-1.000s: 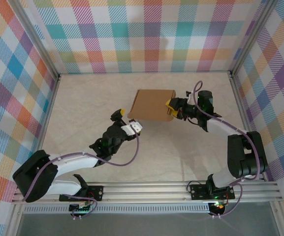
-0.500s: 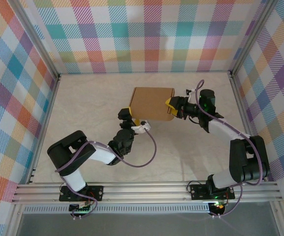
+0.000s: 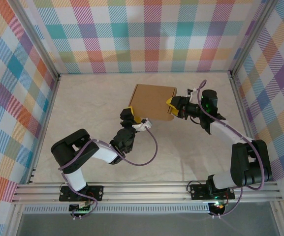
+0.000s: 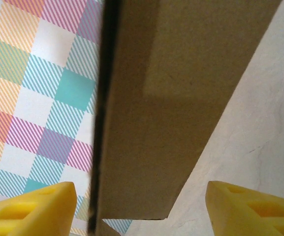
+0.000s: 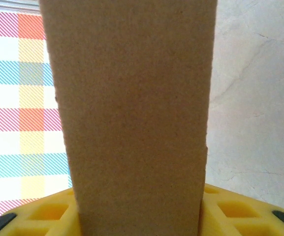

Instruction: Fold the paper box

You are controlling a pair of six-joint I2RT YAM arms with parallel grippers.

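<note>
The paper box lies left of right gripper.

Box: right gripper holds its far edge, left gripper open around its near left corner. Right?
No: the right gripper holds the box by its right edge, not the far one; the top view shows it. The left gripper is open around the near left corner.

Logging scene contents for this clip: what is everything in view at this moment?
paper box: one, brown, far middle of the table
table: one, pale beige, floor of the cell
walls: three, multicolour plaid, around the table
cables: two, purple, one along each arm
arms: two, black and white, based at the near edge
left hand: yellow pads, open, astride the box's near-left corner
right hand: yellow pads, shut on the box's right edge
</note>
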